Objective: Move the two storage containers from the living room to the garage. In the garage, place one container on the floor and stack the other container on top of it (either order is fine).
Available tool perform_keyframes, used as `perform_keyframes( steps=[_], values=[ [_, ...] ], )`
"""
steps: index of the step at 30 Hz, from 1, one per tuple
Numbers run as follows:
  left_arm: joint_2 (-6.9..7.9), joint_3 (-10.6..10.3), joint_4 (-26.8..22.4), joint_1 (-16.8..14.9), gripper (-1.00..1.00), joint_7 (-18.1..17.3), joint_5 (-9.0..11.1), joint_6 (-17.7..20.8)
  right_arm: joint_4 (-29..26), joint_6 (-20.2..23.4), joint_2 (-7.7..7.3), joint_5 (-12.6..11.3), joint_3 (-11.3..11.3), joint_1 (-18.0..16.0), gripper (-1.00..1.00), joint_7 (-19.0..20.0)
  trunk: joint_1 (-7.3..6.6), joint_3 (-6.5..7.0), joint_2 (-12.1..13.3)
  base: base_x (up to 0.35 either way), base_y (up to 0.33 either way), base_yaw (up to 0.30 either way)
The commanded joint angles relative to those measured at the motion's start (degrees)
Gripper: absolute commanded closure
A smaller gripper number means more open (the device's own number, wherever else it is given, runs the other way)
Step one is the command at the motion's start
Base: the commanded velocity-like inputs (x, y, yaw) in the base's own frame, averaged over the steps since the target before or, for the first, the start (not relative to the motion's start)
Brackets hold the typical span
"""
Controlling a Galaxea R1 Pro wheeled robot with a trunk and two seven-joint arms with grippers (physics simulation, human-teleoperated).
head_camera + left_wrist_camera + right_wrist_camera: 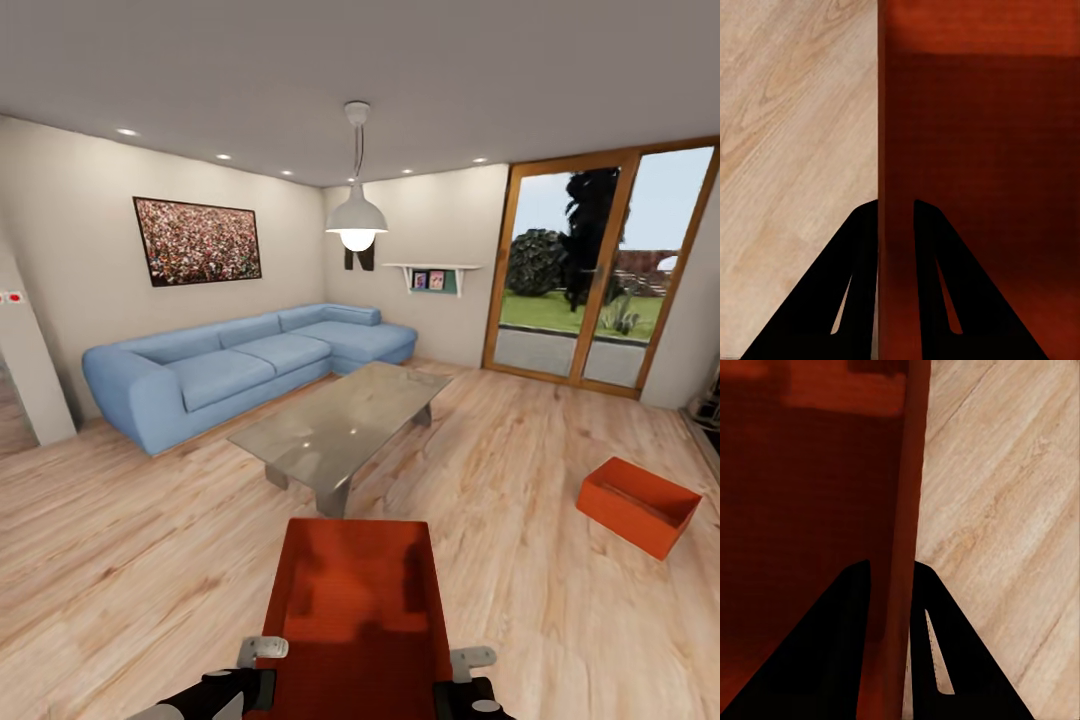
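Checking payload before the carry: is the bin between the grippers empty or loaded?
Empty. The head view looks into the held container: bare orange-red bottom with only shadows. Left gripper and right gripper each straddle a side wall.

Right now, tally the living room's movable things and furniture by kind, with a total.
Orange-red open-top plastic storage containers: 2
Blue fabric corner sofas: 1
Glass-topped low coffee tables: 1
White pendant lamps: 1
Framed wall pictures: 1
Total: 6

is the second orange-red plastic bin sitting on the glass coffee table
No, the second orange-red open-top plastic bin rests on the light wood plank floor, off to the right of the glass-topped coffee table.
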Motion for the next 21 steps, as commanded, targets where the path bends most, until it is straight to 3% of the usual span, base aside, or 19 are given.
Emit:
perform_keyframes(
  steps=[1, 21],
  values=[
    [-0.05, -0.06, -0.09, -0.06, 1.00, 0.35, -0.48, 0.21, 0.21, -0.34, -0.35, -1.22, 0.67, -0.03, 1.00, -0.72, 0.00, -0.07, -0.05, -0.006, 0.000, 0.267],
    [-0.05, -0.06, -0.09, -0.06, 1.00, 0.35, -0.48, 0.21, 0.21, -0.36, -0.35, -1.22, 0.67, -0.03, 1.00, -0.72, 0.00, -0.07, -0.05, 0.000, 0.000, 0.270]
  ],
)
